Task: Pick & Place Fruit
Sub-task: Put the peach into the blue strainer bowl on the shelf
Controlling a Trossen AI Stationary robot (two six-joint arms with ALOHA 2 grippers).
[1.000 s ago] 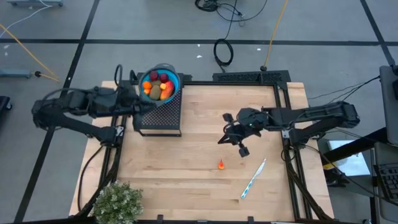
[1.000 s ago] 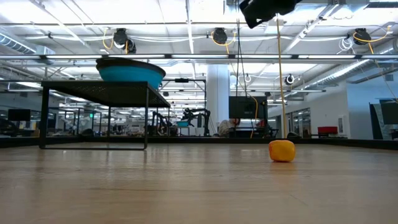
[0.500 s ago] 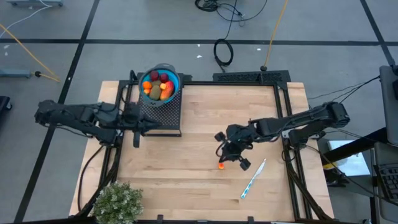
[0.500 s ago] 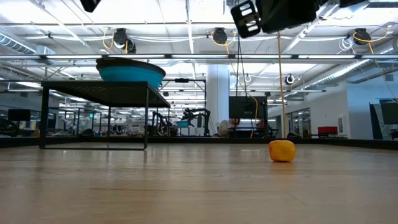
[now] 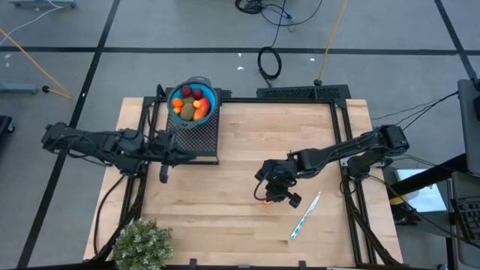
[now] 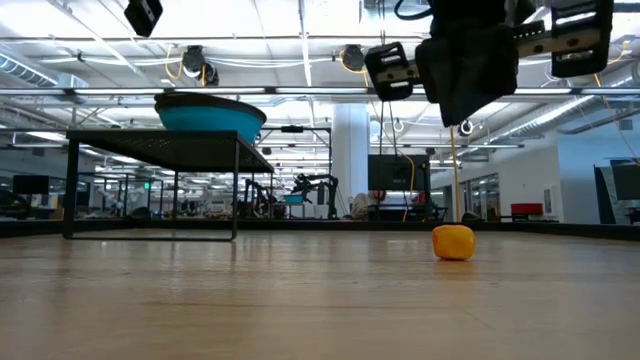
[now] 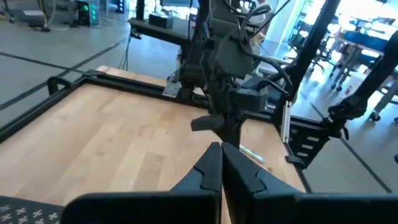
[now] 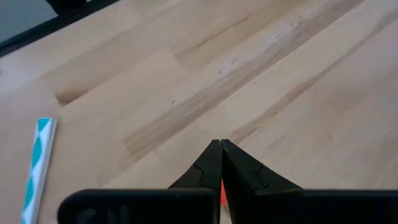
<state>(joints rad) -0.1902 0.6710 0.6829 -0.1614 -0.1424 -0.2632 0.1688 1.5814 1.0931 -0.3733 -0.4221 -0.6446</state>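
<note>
Right gripper (image 5: 271,190): has travelled from mid-table down toward the small orange fruit (image 5: 265,200); fingers together, holding nothing. Fruit lies on the table (image 5: 240,157) directly below its tips, apparently not touching.
Left gripper (image 5: 164,154): withdrawn beside the mesh stand (image 5: 193,139); fingers together.
Blue bowl (image 5: 208,97): atop stand, holds remaining fruit.
Knife (image 5: 305,215): just beside right gripper.

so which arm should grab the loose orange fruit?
Right. The right gripper, fingers shut, hangs just above the fruit, while the left gripper sits across the table by the rack.
</note>
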